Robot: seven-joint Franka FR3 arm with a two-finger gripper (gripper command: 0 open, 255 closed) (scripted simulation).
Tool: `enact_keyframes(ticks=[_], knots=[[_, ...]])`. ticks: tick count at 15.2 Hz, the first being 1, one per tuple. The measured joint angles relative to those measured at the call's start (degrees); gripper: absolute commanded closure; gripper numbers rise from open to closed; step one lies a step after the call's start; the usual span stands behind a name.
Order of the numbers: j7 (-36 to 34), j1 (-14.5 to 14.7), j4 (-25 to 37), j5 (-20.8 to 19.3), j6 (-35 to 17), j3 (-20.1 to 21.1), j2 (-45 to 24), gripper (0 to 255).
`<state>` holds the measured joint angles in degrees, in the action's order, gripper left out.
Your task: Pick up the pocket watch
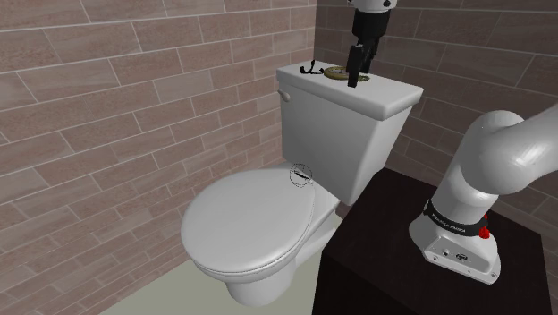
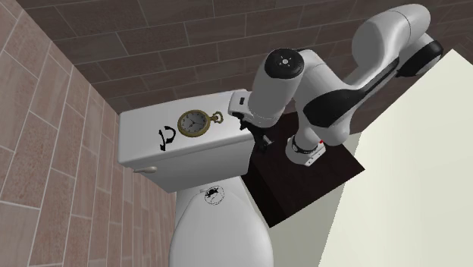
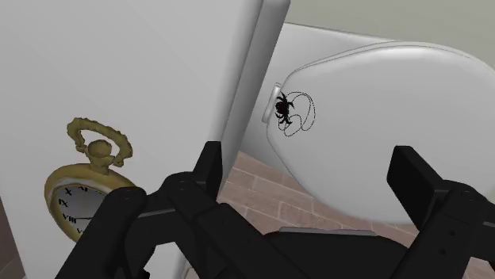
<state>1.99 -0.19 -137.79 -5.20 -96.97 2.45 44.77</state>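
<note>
Locating pocket watch (image 3: 79,198) flat on tank lid (image 3: 119,63): we find it beside end effector (image 3: 312,165), outside grip gap. Jaws spread, empty, straddling lid edge; sideways shift judged necessary.

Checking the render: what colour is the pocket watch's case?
Gold pocket watch case, pale dial; second exterior view shows it best.

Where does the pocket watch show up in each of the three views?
Shoulder view: watch on the tank lid, top centre, just left of the end effector.
Second exterior view: watch mid-lid, left of centre, beside a black hook.
Wrist view: watch on the lid, beside the open end effector, not within its gap.
Shared landmark: the black mark on the toilet lid.
</note>
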Motion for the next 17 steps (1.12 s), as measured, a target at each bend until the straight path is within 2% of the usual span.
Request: enact_keyframes(ticks=[3,12,17], knots=[[0.29,-0.89,0.67,-0.32,-1.00,-1.32,-1.36,0],[3.56,-6.52,6.82,-1.35,-6.73,-11.57,-11.11,0],[4.94,-8.23,8.91,-0.67,-10.03,-15.73,-15.85,0]])
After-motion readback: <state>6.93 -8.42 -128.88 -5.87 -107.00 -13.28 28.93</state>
